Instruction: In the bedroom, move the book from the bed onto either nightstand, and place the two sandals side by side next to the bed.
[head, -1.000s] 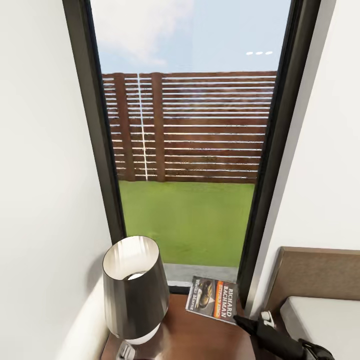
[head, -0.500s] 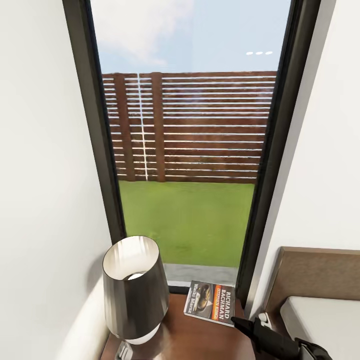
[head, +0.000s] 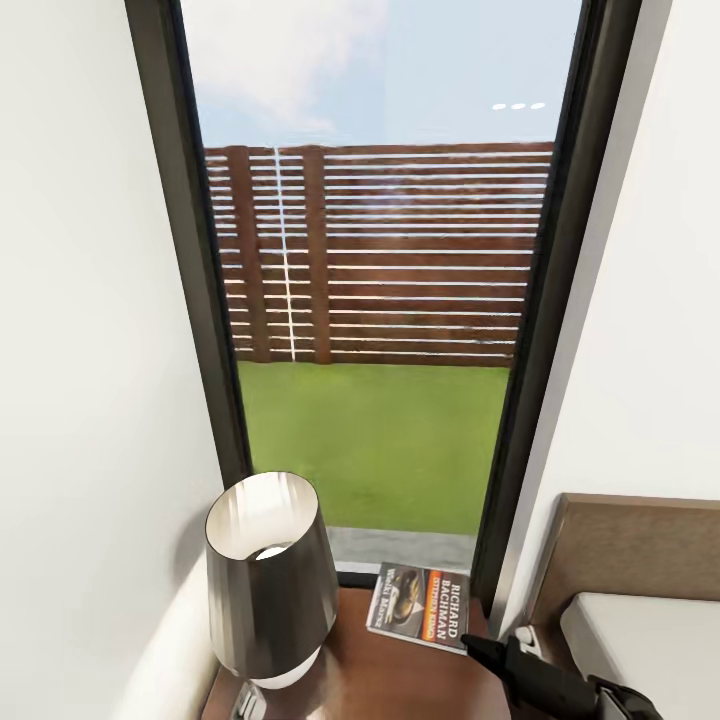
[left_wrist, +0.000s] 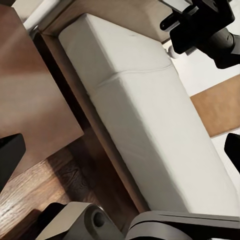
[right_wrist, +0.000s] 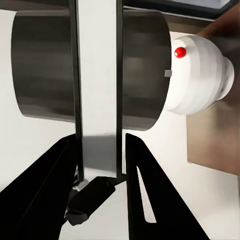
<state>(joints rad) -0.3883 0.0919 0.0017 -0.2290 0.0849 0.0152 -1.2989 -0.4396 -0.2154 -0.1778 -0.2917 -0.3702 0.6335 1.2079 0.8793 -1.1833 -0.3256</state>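
While the book (head: 420, 603) lies at the far right of the nightstand (head: 400, 680) beside the lamp (head: 270, 580), the right pincer (right_wrist: 100, 150) looks clamped on its edge. Next: release; sandals remain.

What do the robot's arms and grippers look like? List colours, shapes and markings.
Right arm: matte black, tapering, with a small white patch near the wrist. Right gripper: two flat black fingers narrowing to points. Left gripper: black fingers, rounded grey housing behind them.
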